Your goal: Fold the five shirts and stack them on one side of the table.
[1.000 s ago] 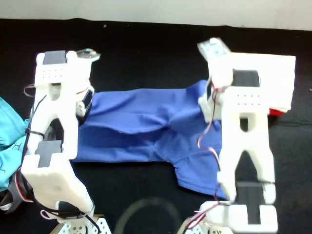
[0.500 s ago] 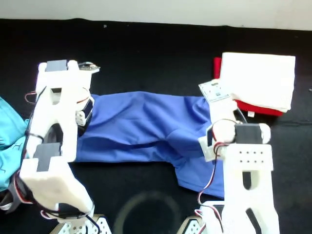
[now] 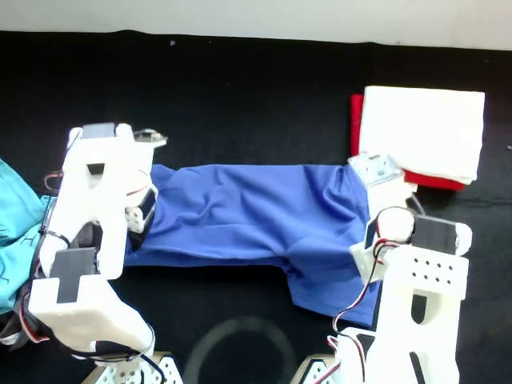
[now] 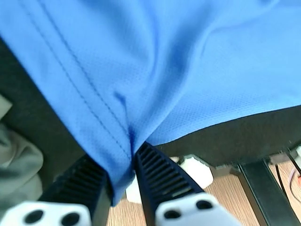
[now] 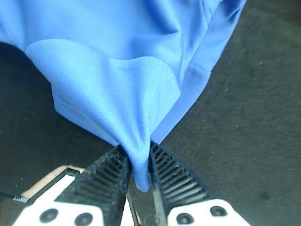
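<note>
Nearest to me the two white arms rise from their bases at the front edge, the left arm (image 3: 88, 240) leaning in over one end of a blue shirt (image 3: 256, 212) and the right arm (image 3: 416, 280) over the other. The left pincer (image 4: 123, 159) is clamped tight on the stitched hem at the shirt's left end, with the cloth bunched between its ribbed fingers (image 4: 162, 174). The right pincer (image 5: 138, 156) is closed just as firmly on a fold of fabric at the shirt's right end, a tongue of blue poking down between its fingers (image 5: 106, 176). Between them the shirt lies stretched sideways across the middle of the black tabletop (image 3: 240, 88), a little rumpled, and one flap of it trails toward the front edge beside the right arm. Off at the left edge, just beside the left arm, a teal garment (image 3: 18, 220) sits in a loose heap. Farther back on the right side a white shirt (image 3: 422, 132) lies folded flat on top of a red shirt (image 3: 356, 120), whose edge peeks out from under it, just beyond the blue shirt's right end.
</note>
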